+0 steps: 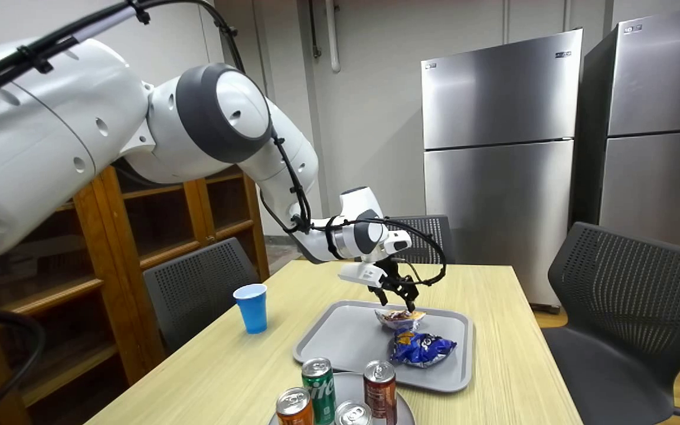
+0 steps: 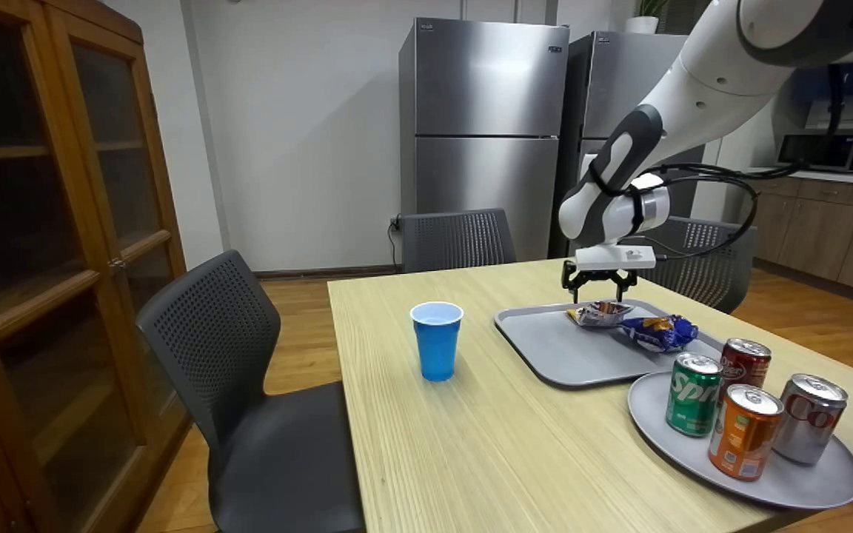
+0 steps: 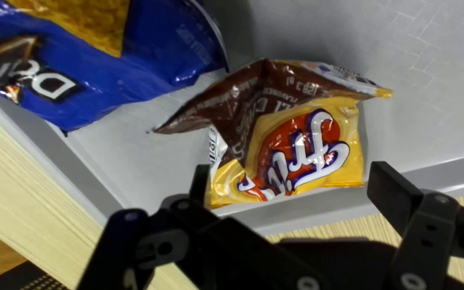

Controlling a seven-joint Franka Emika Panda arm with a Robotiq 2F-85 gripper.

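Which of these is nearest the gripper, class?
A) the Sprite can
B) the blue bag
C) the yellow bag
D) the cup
C: the wrist view shows the yellow bag framed by the open gripper, with the blue bag farther off to one side.

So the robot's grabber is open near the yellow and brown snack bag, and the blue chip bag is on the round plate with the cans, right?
Not quite: the blue chip bag isn't on the round plate with the cans. It lies on the gray tray, as both exterior views show. The gripper is indeed open near the yellow and brown snack bag.
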